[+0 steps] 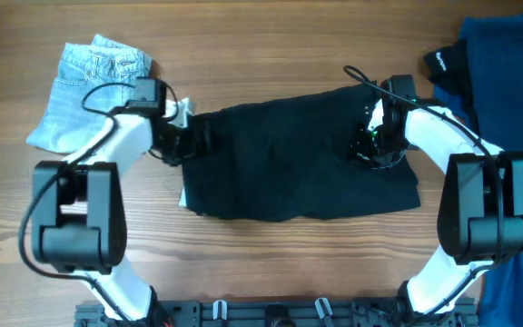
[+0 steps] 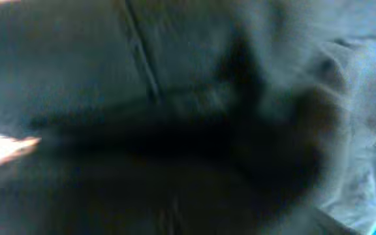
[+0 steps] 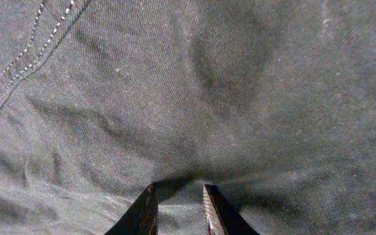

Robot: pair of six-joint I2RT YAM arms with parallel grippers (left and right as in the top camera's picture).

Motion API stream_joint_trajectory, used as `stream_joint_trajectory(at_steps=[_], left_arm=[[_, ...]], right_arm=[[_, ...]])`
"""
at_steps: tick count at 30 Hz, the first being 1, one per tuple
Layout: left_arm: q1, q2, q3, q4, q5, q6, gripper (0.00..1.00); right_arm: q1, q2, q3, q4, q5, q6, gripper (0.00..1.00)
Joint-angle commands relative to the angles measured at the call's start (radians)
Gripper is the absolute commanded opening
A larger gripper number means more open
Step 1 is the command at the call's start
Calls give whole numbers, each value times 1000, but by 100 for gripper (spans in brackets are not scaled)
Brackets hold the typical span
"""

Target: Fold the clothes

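A black garment lies spread across the middle of the wooden table. My left gripper is at its left edge. The left wrist view is blurred and filled with dark cloth; the fingers are hidden there. My right gripper is down on the garment's upper right part. In the right wrist view its two fingers stand close together with a ridge of the black fabric pinched between them.
Folded light-blue jeans lie at the back left, just beyond the left arm. A blue cloth and a black cap-like item lie at the back right. Bare wood runs along the front of the table.
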Motion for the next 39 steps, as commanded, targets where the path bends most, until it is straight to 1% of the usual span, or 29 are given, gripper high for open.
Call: stream_joint_trajectory(at_steps=[1, 2, 4, 5, 7, 8, 9, 11, 13, 16, 20, 22, 25, 29, 31, 32, 33, 34, 36, 38, 39], left_arm=[[-101, 141, -83, 16, 41, 13, 57], [-115, 144, -83, 18, 40, 14, 36], [-118, 144, -82, 16, 40, 13, 7], [-114, 144, -81, 10, 40, 13, 4], [-97, 137, -67, -41, 29, 15, 4], [-80, 125, -47, -97, 6, 22, 4], [-53, 97, -6, -197, -41, 39, 4], [-10, 28, 97, -390, -129, 93, 4], [18, -34, 215, -535, -205, 101, 4], [30, -93, 405, -692, -267, 127, 4], [3, -106, 708, -886, -399, 126, 4], [-32, -107, 794, -920, -426, 114, 4], [-111, -104, 813, -893, -447, 64, 4], [-269, -15, 805, -814, -464, -38, 7], [-332, 48, 805, -764, -501, -131, 6], [-359, 80, 805, -740, -529, -197, 8], [-385, 117, 805, -714, -553, -285, 7], [-409, 149, 805, -687, -552, -329, 6], [-467, 222, 805, -623, -545, -412, 12], [-509, 261, 805, -570, -503, -429, 40], [-531, 273, 805, -547, -484, -428, 46]], right_arm=[[9, 86, -32, 22, 62, -9, 24], [9, 86, -32, 22, 62, -8, 24], [9, 86, -32, 21, 62, -9, 23], [9, 86, -32, 21, 62, -9, 23], [9, 85, -30, 20, 62, -10, 17], [8, 78, -25, 16, 62, -21, 15], [7, 60, -17, 4, 64, -29, 13], [2, -15, 7, -24, 67, -47, 14], [0, -106, 23, -32, 66, -47, 15], [0, -214, 25, -31, 66, -46, 20], [0, -321, 25, -36, 66, -45, 20], [0, -341, 25, -43, 66, -42, 20], [0, -343, 25, -47, 43, -38, 20], [0, -343, 25, -51, 35, -41, 20], [0, -343, 25, -56, 20, -50, 20], [0, -343, 25, -61, 21, -49, 20], [0, -343, 25, -62, 20, -49, 20], [0, -343, 25, -63, 20, -49, 20], [0, -343, 25, -71, 19, -50, 20], [0, -343, 25, -81, 20, -50, 20], [0, -343, 25, -84, 20, -50, 20]])
